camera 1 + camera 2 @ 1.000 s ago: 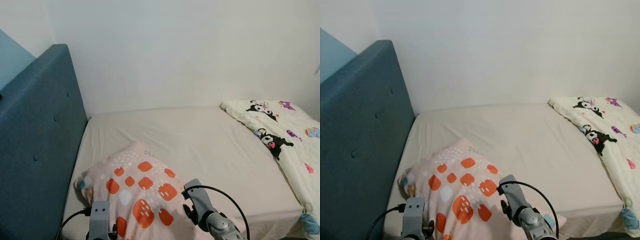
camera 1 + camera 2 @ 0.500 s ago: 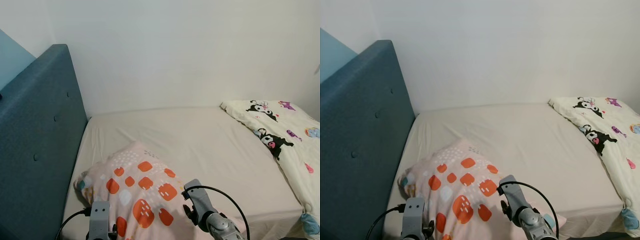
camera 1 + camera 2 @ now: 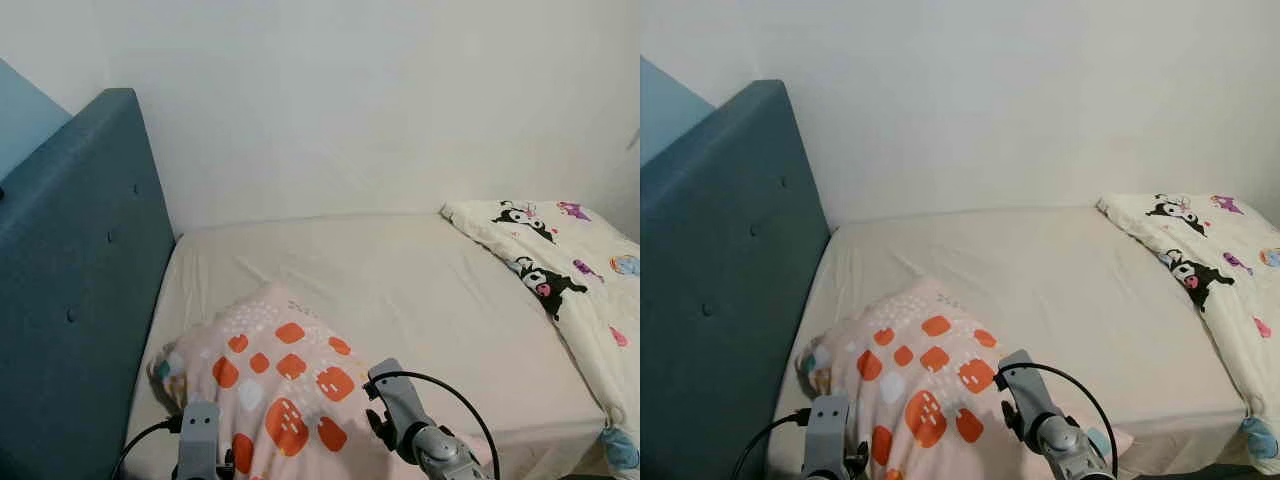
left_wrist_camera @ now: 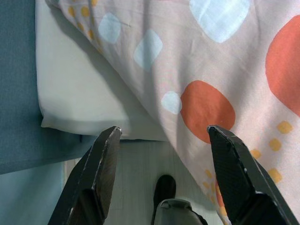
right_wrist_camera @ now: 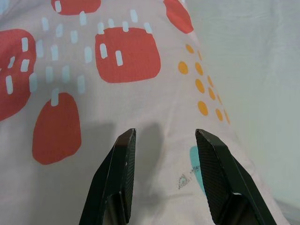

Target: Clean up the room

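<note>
Hovering both grippers, left and right, fingers spread and empty, I am facing the pillow overhanging the bed's near edge beside the headboard.

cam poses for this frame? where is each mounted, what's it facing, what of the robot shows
Head stereo pair: looks down at the bed, headboard, patterned pillow; both wrists show below.
Left wrist: along the open left gripper, over the pillow's edge and floor.
Right wrist: along the open right gripper, above the pillow.
Shared: the pillow.
</note>
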You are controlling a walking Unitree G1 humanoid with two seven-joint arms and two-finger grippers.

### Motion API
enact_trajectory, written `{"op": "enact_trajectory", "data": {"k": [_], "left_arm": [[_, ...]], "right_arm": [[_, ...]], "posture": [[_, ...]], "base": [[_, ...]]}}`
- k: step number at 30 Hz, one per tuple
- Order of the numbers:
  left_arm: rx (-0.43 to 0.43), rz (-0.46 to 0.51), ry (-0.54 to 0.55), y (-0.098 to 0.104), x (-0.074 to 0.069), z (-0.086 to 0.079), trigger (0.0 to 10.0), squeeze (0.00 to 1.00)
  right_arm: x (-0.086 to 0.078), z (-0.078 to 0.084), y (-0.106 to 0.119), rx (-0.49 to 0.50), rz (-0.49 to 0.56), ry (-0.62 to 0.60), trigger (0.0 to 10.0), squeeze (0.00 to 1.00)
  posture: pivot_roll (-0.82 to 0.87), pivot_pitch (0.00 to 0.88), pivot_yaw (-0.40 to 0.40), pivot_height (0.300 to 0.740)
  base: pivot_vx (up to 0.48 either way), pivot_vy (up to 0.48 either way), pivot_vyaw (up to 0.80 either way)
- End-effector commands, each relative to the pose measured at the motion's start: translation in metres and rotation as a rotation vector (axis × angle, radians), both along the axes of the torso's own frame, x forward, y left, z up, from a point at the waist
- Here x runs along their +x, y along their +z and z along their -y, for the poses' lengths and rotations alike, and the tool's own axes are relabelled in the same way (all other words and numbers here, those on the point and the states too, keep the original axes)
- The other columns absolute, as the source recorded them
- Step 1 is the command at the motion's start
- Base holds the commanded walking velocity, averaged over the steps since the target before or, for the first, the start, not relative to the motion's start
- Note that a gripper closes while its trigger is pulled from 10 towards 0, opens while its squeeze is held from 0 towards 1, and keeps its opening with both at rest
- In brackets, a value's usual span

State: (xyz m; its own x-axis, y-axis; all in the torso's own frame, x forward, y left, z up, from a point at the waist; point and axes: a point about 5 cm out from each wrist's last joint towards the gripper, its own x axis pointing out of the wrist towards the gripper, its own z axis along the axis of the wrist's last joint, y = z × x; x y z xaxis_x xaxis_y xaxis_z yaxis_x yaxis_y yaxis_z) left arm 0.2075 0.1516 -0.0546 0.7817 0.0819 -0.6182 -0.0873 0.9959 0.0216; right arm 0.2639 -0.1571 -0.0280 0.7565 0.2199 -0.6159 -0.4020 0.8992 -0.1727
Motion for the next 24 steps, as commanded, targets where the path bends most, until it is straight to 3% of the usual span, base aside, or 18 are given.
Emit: {"op": "enact_trajectory", "data": {"k": [1, 24], "left_arm": [[0.001, -0.018, -0.006, -0.0025, -0.0037, 0.0001, 10.0, 0.0], [0.007, -0.012, -0.008, -0.0005, 0.0009, -0.0023, 10.0, 0.0]], "right_arm": [[-0.0029, 0.0008, -0.0028, -0.011, -0.018, 0.0, 10.0, 0.0], [0.0, -0.0038, -0.0014, 0.03, -0.02, -0.028, 10.0, 0.0]], "posture": [[-0.11, 0.0, -0.066, 0.74], [-0.11, 0.0, -0.055, 0.74]], "base": [[0.0, 0.0, 0.0], [0.0, 0.0, 0.0]]}}
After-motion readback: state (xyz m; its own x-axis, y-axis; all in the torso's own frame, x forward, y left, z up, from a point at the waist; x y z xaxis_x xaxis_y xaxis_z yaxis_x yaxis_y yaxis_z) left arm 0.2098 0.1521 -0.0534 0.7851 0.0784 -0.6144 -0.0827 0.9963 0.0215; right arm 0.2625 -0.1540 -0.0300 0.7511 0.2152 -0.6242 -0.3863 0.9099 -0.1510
